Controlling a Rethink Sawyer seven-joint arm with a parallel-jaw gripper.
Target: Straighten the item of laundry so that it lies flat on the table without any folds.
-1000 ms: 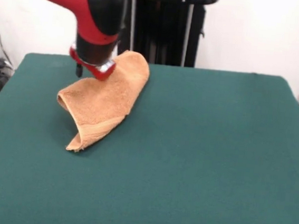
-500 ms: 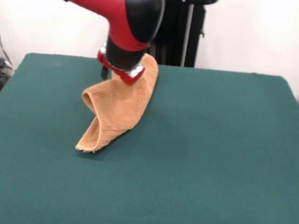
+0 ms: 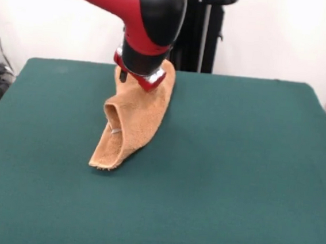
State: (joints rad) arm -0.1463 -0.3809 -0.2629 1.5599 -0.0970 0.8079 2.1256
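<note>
The orange-tan towel (image 3: 132,125) hangs lifted at its top, curled into a loose fold — only its lower end touches the green table (image 3: 234,163), left of centre. Above it the gripper (image 3: 137,78) grips the cloth's upper edge.

Towel (image 3: 133,119) — folded, draped from claw (image 3: 139,77)
</note>
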